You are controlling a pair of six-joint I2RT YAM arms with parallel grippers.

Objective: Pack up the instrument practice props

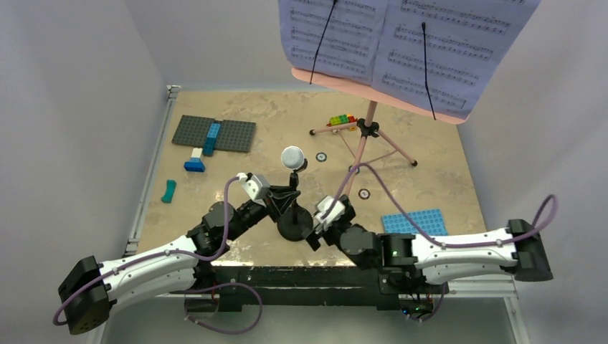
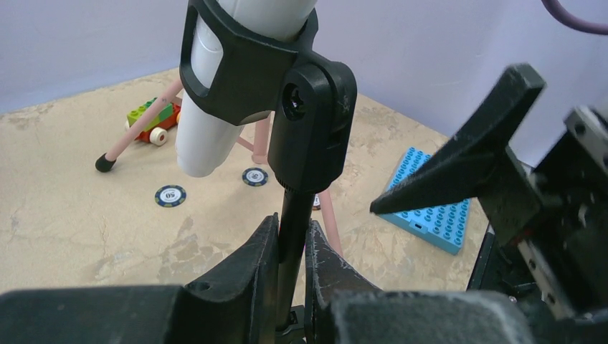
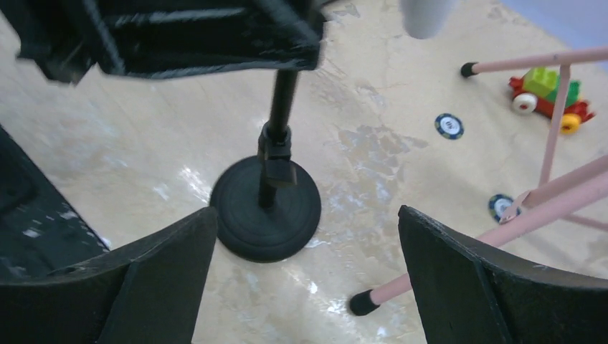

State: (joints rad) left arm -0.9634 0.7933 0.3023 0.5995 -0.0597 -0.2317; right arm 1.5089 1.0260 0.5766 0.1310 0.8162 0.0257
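A thin black mic stand (image 1: 293,218) with a round base stands upright near the table's front middle, with a grey-white microphone (image 1: 292,157) in its clip. My left gripper (image 2: 292,233) is shut on the stand's pole (image 2: 292,244), below the clip (image 2: 308,122). My right gripper (image 3: 308,236) is open and empty, just right of the round base (image 3: 265,208). The pink tripod music stand (image 1: 369,129) stands behind, its desk holding lavender sheet-music pages (image 1: 401,43). One pink leg tip (image 3: 362,302) lies on the table beyond my right gripper.
A grey studded plate (image 1: 214,134) with blue bricks sits at the back left, a blue plate (image 1: 414,222) at the front right. Small coloured bricks (image 1: 342,120) lie by the tripod. Round chips (image 1: 321,157) and a teal piece (image 1: 168,190) lie on the table.
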